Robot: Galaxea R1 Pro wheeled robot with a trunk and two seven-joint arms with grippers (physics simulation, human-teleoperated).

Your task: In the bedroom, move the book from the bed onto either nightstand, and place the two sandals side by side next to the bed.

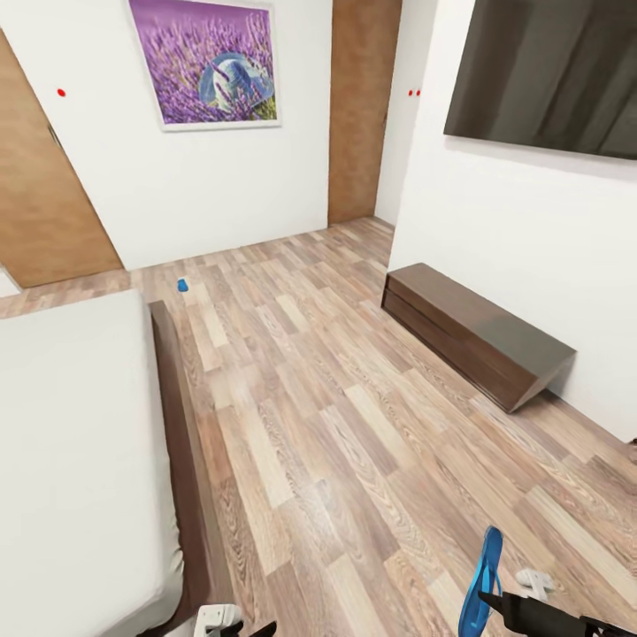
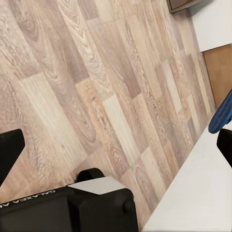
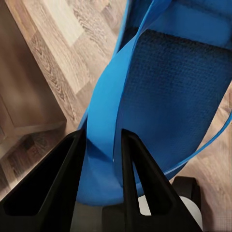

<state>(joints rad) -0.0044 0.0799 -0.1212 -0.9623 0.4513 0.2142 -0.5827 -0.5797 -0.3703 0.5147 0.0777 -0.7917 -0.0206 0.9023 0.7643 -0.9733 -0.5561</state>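
Sandal (image 1: 482,579) is hanging upright, long axis vertical, clamped in the right tool (image 3: 103,145) at lower right of the frame, while its mate (image 1: 182,285) is lying far off at upper left beyond the bed (image 1: 71,442); left tool state unclear.

You've got bright, even light, no visible source; soft shadow under the bench cabinet (image 1: 478,341); faint glare on the floor (image 1: 354,442); wide-angle bend at head-view edges; right-wrist close-up blurry.
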